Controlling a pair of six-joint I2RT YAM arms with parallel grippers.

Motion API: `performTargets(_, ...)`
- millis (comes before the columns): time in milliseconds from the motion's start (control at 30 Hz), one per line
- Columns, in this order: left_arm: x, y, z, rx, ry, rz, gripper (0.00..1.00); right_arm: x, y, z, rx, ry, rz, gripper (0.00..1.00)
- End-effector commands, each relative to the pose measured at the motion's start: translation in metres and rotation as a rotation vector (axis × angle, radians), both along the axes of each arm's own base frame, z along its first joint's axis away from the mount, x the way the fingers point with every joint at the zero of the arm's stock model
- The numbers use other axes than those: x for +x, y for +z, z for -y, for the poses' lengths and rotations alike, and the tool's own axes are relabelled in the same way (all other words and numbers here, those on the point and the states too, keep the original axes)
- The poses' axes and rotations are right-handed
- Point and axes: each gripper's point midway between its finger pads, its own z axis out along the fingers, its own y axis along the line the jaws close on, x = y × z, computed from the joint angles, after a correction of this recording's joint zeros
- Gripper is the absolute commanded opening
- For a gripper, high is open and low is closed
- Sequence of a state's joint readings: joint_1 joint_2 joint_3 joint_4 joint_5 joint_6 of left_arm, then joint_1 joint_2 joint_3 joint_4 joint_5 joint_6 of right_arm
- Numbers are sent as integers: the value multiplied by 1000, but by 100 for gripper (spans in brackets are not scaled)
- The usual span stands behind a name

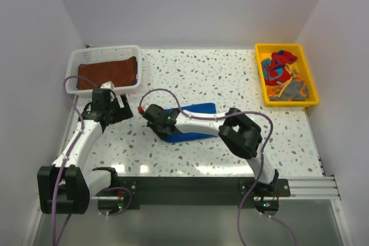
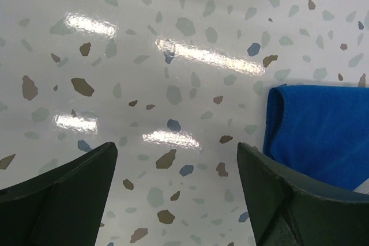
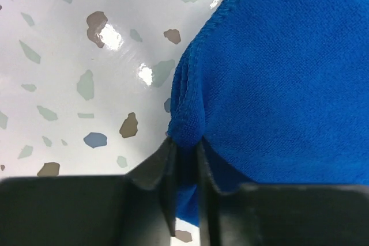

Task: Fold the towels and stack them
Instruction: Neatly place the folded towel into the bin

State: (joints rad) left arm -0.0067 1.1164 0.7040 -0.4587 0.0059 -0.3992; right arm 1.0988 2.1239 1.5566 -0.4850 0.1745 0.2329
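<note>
- Blue towel [image 3: 288, 73]: we are pinching its hemmed edge in the right gripper [image 3: 184, 154], fingers closed tight on a small bunch.
- We are judging it soft, light and limp; a corner hem looks the surest hold.
- We are hovering the left gripper [image 2: 176, 159] spread wide, empty, beside the cloth on the speckled table [image 1: 230, 79].

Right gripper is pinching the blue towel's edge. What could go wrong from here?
The right gripper grips only a small bunch at the edge of the blue towel; it may slip out when lifted.
The left gripper hangs open over the table beside the towel, so nothing pins it; the fold may drag open.
</note>
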Motion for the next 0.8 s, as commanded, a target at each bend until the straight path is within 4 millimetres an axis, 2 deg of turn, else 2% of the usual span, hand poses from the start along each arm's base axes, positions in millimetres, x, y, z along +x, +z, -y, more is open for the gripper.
performTargets(0, 2, -4, 13, -64, -53, 14, 90, -4, -18, 25, -38, -41, -45, 10)
performTargets(33, 3, -4, 18, -90, -61, 20, 90, -3, -4, 20, 14, -38, -45, 7)
performTargets(67, 2, -4, 28, -139, -88, 21, 90, -1, -1, 19, 45, -39, -36, 1)
performTargets(133, 0, -8, 37, -202, -81, 21, 90, 6, 19, 16, 118, -54, -20, 0)
performTargets(200, -6, -14, 51, -296, -77, 4, 91, 9, 24, 16, 171, -65, -15, 0)
performTargets(233, -2, -12, 57, -328, -84, 25, 91, 11, 34, 14, 205, -66, -2, 0)
performTargets(300, -6, -13, 79, -411, -107, 7, 91, 10, 36, 12, 252, -70, -10, 0)
performTargets(433, -2, -7, 116, -505, -133, 21, 93, 11, 45, 9, 339, -86, 0, 0)
performTargets(500, -5, -13, 126, -552, -102, -5, 93, 12, 51, 10, 372, -97, 15, 0)
performTargets(600, -2, -17, 131, -597, -64, 14, 93, 13, 56, 11, 412, -112, 30, 0)
performTargets(767, 1, -23, 144, -635, -53, 1, 93, 10, 55, 9, 470, -118, 29, 0)
